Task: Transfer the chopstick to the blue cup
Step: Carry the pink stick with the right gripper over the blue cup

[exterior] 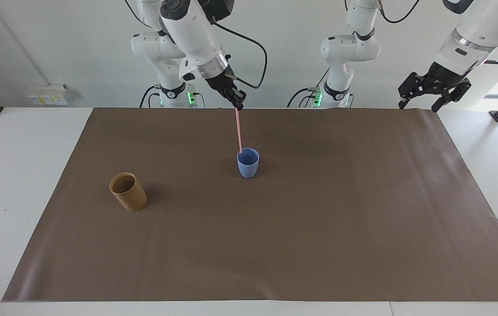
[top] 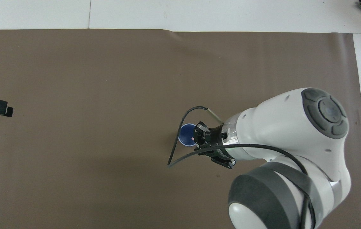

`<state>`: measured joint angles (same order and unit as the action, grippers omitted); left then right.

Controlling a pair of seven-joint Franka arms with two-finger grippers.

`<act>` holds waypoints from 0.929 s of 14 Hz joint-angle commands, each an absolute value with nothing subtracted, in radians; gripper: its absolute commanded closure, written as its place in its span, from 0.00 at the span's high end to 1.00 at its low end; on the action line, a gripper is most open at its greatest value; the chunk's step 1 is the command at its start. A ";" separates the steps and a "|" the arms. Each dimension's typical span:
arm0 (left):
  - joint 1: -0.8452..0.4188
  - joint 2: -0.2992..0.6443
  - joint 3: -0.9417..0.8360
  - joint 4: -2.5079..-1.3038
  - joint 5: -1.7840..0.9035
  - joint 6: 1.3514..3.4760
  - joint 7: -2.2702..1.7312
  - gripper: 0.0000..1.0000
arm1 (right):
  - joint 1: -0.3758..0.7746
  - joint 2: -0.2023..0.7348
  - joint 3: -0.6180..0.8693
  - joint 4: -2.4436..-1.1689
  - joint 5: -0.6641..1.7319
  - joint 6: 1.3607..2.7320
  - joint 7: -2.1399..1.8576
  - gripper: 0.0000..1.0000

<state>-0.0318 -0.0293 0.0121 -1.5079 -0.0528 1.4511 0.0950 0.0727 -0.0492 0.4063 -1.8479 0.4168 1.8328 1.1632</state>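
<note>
Brown mat point(exterior: 275, 228) covers white table point(exterior: 16, 175), seemingly smooth.

Right gripper point(exterior: 239, 105) holds chopstick point(exterior: 239, 131) over blue cup point(exterior: 247, 163).

Right gripper point(exterior: 239, 105) hangs over the blue cup point(exterior: 247, 163), clamped on the chopstick point(exterior: 239, 131), so the way straight down into that cup is taken. The tan cup point(exterior: 128, 191) stands alone toward the right arm's end of the brown mat point(exterior: 275, 245). Left gripper point(exterior: 433, 94) waits, fingers spread, above the mat's corner at the left arm's end.
</note>
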 commanded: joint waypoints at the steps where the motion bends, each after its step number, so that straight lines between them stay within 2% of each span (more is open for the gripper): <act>1: -0.032 -0.051 0.008 -1.534 -0.028 1.448 0.107 1.00 | 0.081 -0.040 0.407 -1.882 0.443 1.893 1.155 0.00; 7: -0.020 -0.054 0.009 -1.536 -0.031 1.442 0.098 1.00 | 0.098 -0.021 0.407 -1.928 0.443 1.922 1.100 0.02; 9: -0.018 -0.054 0.009 -1.536 -0.031 1.440 0.100 1.00 | 0.100 -0.020 0.407 -1.927 0.434 1.922 1.088 0.16; 10: -0.018 -0.054 0.009 -1.536 -0.031 1.440 0.100 1.00 | 0.100 -0.017 0.405 -1.922 0.425 1.928 1.045 0.31; 13: -0.020 -0.054 0.009 -1.536 -0.031 1.440 0.100 1.00 | 0.097 -0.005 0.405 -1.913 0.423 1.925 0.979 0.44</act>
